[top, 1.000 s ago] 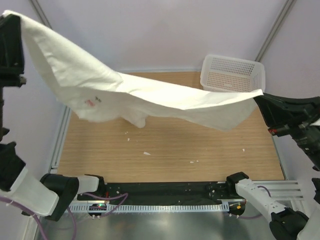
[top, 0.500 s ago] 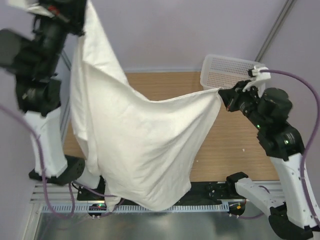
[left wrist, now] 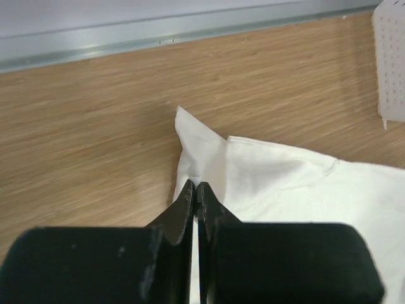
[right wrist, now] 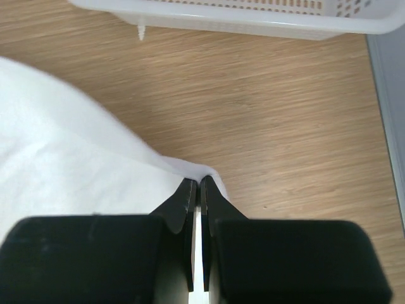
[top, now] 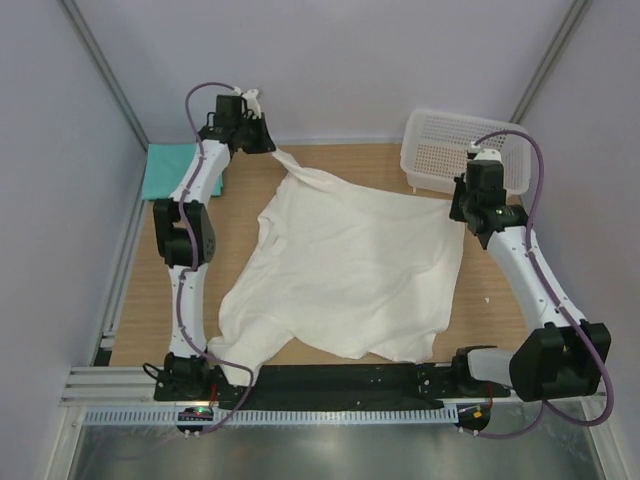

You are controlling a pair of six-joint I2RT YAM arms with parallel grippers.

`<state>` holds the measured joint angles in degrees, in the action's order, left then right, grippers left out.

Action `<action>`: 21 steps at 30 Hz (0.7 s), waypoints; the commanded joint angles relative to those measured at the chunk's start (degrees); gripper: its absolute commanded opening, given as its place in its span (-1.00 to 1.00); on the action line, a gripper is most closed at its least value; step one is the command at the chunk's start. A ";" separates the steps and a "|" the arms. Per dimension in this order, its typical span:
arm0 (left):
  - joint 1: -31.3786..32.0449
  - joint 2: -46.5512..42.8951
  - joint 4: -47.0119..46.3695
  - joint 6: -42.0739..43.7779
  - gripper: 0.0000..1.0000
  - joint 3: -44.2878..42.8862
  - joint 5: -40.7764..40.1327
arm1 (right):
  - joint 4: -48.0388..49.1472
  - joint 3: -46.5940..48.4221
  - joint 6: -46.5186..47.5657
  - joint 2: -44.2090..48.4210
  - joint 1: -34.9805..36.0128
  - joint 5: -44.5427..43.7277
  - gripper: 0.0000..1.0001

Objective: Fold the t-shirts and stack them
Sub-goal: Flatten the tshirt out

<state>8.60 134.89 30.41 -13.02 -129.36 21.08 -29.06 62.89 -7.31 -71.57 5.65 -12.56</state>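
The white t-shirt (top: 350,265) lies spread over the middle of the wooden table, plain side up, its near edge reaching the table's front. My left gripper (top: 272,148) is shut on its far left corner (left wrist: 193,149), low over the table at the back. My right gripper (top: 458,208) is shut on the far right corner (right wrist: 190,170), close to the basket. The teal-green t-shirt (top: 168,170) lies folded at the far left edge, behind the left arm.
A white mesh basket (top: 465,148) stands at the back right corner, its wall (right wrist: 253,19) just beyond my right gripper. Grey walls and a metal rail (left wrist: 158,35) close the table's far side. Bare wood (top: 500,290) shows right of the shirt.
Both arms have swung down from high in the air. The white shirt, held aloft and hanging a moment ago, now lies spread on the table with both corners still gripped.
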 commanded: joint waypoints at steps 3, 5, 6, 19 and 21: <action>-1.04 -9.63 -6.41 -2.01 -1.00 -3.97 3.27 | 4.63 1.88 1.69 1.08 -2.22 2.43 -0.97; -1.30 -13.05 -6.95 -4.19 -1.00 -5.02 2.21 | 3.93 4.76 1.51 1.69 -2.22 4.72 -0.98; -1.74 -14.20 -7.73 -4.99 -1.00 -5.63 2.38 | 3.49 6.00 1.42 1.70 -2.22 7.52 -0.98; -3.77 -48.88 -13.89 -6.24 -1.00 -4.60 1.51 | -0.91 18.75 4.58 19.86 4.01 10.01 -0.97; -3.85 -53.48 -15.11 -5.27 -1.00 -1.78 0.98 | -1.44 19.72 6.51 23.12 4.89 7.82 -0.97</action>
<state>4.78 89.25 21.34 -20.27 -132.79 22.31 -30.63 79.75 -4.05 -53.04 9.61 -2.35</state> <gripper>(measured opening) 0.006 0.070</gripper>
